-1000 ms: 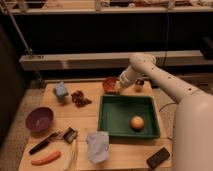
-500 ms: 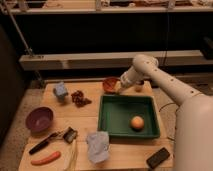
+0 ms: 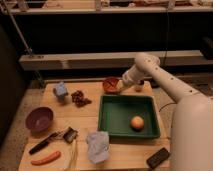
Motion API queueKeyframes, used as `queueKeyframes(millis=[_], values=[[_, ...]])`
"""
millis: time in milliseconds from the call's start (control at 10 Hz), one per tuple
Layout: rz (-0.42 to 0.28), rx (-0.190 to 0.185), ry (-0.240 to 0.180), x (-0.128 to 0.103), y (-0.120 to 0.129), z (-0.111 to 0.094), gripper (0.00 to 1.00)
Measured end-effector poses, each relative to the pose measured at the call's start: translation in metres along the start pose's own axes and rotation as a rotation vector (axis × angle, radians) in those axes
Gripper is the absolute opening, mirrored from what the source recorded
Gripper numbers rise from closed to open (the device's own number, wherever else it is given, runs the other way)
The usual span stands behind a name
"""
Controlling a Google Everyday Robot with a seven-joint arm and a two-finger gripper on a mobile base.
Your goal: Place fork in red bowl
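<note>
The red bowl [image 3: 110, 84] sits at the back of the wooden table, just behind the green tray's far left corner. My gripper [image 3: 121, 87] is at the bowl's right rim, at the end of the white arm reaching in from the right. The fork is hidden from this view; I cannot see it in the bowl, at the gripper or on the table.
A green tray [image 3: 114, 121] holds an orange ball [image 3: 137, 122]. The purple bowl [image 3: 39, 119], a black-handled utensil [image 3: 49, 140], an orange carrot [image 3: 45, 159] and pale strips [image 3: 73, 156] lie front left. A crumpled bag [image 3: 97, 146], a black block [image 3: 158, 157], a blue object [image 3: 61, 91] and a dark cluster [image 3: 80, 98] are also there.
The arm's elbow has shifted slightly to the right while the gripper has stayed at the red bowl's rim. Nothing else on the table has moved.
</note>
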Motion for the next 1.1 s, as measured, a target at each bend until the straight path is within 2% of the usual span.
queueKeyframes(millis=[300, 400, 600, 800, 1100], values=[[0.003, 0.016, -0.002, 0.008, 0.003, 0.002, 0.5], [0.002, 0.027, -0.001, 0.011, 0.002, 0.005, 0.63], [0.004, 0.039, 0.0, 0.012, 0.003, 0.008, 0.77], [0.0, 0.053, 0.0, 0.016, -0.002, 0.014, 0.8], [0.004, 0.051, 0.001, 0.015, 0.001, 0.013, 0.8]])
